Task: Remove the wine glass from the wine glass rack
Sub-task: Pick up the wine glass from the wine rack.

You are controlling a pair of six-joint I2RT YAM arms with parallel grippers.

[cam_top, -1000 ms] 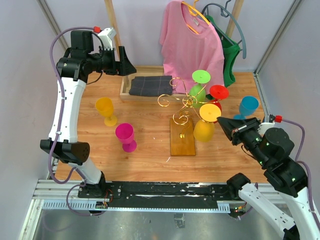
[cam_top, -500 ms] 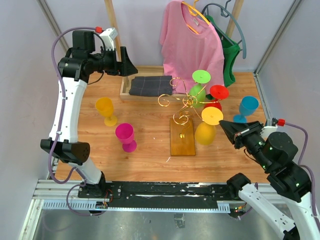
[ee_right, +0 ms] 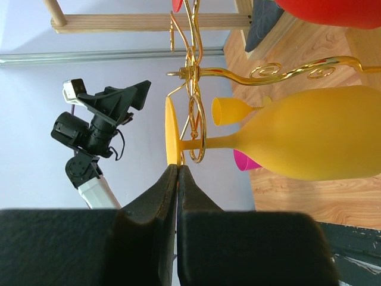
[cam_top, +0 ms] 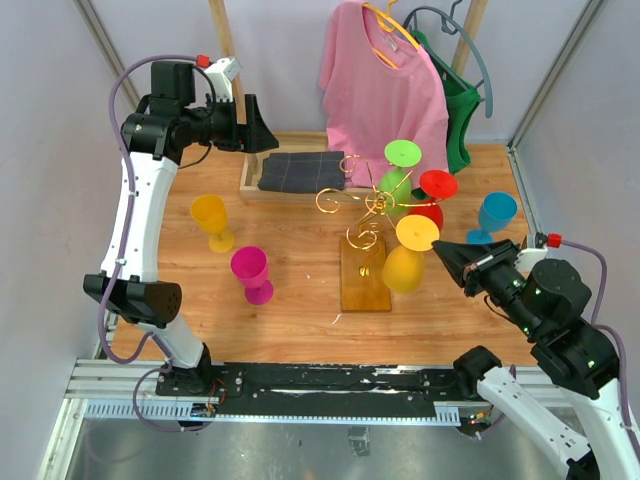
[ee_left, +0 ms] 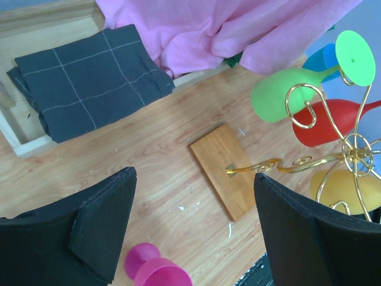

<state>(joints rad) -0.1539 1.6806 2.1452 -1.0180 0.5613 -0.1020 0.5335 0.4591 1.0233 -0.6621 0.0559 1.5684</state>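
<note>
The wine glass rack (cam_top: 366,278) is gold wire on a brown wooden base at mid-table; it also shows in the left wrist view (ee_left: 228,170) and the right wrist view (ee_right: 191,71). A green glass (cam_top: 400,156), a red glass (cam_top: 437,186) and a yellow glass (cam_top: 404,268) hang on it. My right gripper (cam_top: 440,250) is shut on the rim of the yellow glass's foot (ee_right: 171,128); its stem lies in a gold loop. My left gripper (cam_top: 262,130) is open and empty, high over the back left, and appears again in the left wrist view (ee_left: 195,176).
An orange-yellow glass (cam_top: 212,220), a magenta glass (cam_top: 252,272) and a blue glass (cam_top: 495,214) stand on the table. A wooden tray (cam_top: 247,172) with a folded dark cloth (cam_top: 302,170) sits at the back. A pink shirt (cam_top: 385,85) and a green garment hang behind the rack.
The yellow glass has shifted slightly down and left with my right gripper at its foot. My left gripper has swung a little to the right.
</note>
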